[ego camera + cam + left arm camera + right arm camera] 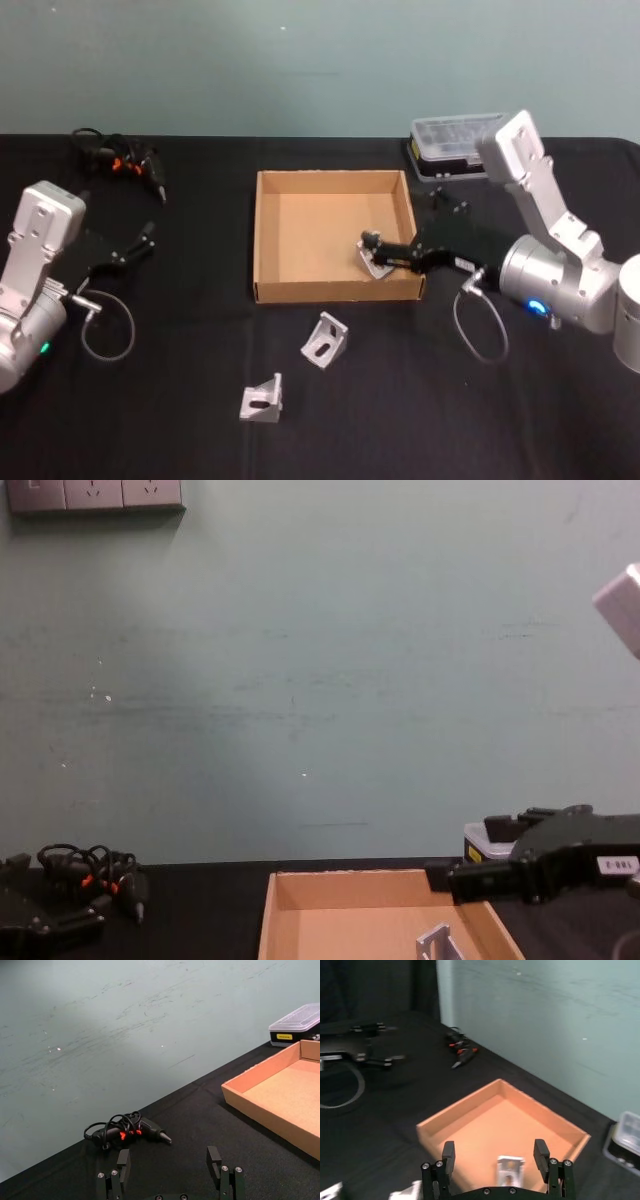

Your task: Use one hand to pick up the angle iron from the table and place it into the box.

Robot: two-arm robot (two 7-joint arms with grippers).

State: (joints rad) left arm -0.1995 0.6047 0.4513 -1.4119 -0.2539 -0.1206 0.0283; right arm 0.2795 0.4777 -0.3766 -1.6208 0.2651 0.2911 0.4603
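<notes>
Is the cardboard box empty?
Not empty: one angle iron sits inside the box, beneath the open right gripper.

Head high, looking down; chest low, facing forward; wrists close, oblique; all share box [335,290].

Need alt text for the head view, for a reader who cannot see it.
The right gripper, open, reaches over the near right corner of the box, above an angle iron lying inside. A second angle iron and a third angle iron lie on the table in front of the box. The left gripper, open, sits parked at the left.
</notes>
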